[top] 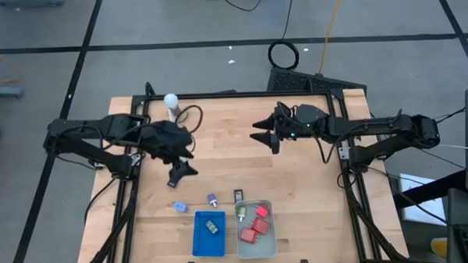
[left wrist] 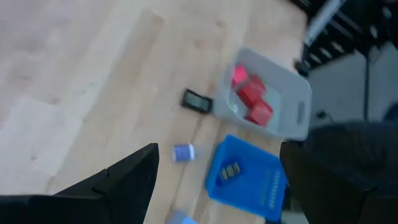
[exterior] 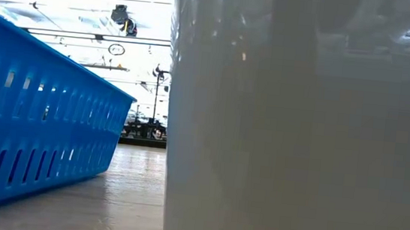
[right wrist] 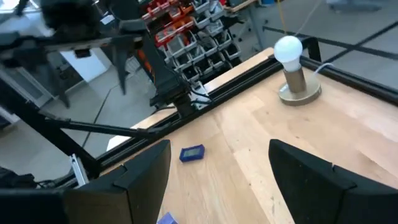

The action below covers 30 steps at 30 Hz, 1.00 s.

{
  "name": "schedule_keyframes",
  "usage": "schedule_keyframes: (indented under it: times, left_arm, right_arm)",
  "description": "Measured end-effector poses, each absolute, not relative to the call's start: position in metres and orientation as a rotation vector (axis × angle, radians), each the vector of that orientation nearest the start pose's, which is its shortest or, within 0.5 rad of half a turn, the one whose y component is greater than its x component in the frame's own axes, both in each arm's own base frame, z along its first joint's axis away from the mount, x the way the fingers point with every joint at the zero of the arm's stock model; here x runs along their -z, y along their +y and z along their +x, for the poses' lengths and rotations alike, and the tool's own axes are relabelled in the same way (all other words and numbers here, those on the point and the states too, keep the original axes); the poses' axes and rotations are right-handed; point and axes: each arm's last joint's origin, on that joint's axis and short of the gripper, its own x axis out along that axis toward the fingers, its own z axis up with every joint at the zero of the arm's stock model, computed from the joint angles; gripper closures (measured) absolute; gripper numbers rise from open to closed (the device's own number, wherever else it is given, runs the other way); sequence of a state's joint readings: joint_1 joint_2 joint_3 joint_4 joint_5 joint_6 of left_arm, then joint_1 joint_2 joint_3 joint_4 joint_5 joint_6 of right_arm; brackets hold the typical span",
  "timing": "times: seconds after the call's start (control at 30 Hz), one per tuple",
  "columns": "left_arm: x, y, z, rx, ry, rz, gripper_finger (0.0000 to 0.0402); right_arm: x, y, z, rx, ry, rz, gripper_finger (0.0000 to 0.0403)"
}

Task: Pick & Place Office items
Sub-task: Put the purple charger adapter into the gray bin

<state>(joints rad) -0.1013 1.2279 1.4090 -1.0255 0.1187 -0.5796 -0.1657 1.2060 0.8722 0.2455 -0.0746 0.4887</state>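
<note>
My left gripper (top: 181, 171) hangs open and empty above the table's left middle; its own view (left wrist: 217, 152) looks down on the items. My right gripper (top: 262, 136) is open and empty over the far middle (right wrist: 217, 152). On the wood near the front lie a light blue item (top: 180, 206), a purple-topped item (top: 211, 199) (left wrist: 183, 152) and a small black item (top: 238, 195) (left wrist: 197, 99). Three red blocks (top: 257, 224) (left wrist: 252, 96) and a green item (top: 241, 212) lie in the pale grey tray (top: 267, 241). One small dark item (top: 212, 226) (left wrist: 230, 172) lies in the blue tray (top: 200, 243).
A white ball on a round base (top: 170, 102) (right wrist: 292, 68) stands at the far left with a cord beside it. The blue tray (exterior: 29, 136) and the grey tray (exterior: 301, 139) stand side by side at the near edge. A black frame (top: 240, 94) borders the table.
</note>
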Motion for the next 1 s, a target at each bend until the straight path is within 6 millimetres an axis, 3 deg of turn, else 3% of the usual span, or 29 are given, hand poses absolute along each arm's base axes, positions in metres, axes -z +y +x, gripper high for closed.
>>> schedule_keyframes:
  times: [0.23, 0.5, 0.87, 1.0]
  left_arm:
    - [-0.378, -0.038, 0.229, 0.133, 0.933, -0.408, 0.0066]
    - [-0.353, -0.044, 0.249, 0.421, 1.018, 0.041, 0.0066]
    - [-0.311, -0.054, 0.284, 0.490, 1.131, 0.554, 0.0066]
    - [-0.302, -0.066, 0.288, 0.558, 1.145, 0.618, 0.0066]
  right_arm:
    - [-0.310, -0.044, 0.269, 0.142, 0.136, 0.597, 0.0138]
    - [-0.301, -0.043, 0.267, 0.181, 0.220, 0.709, 0.0138]
    - [-0.303, -0.043, 0.267, 0.228, 0.181, 0.801, 0.0138]
    - [-0.304, -0.043, 0.267, 0.232, 0.166, 0.823, 0.0138]
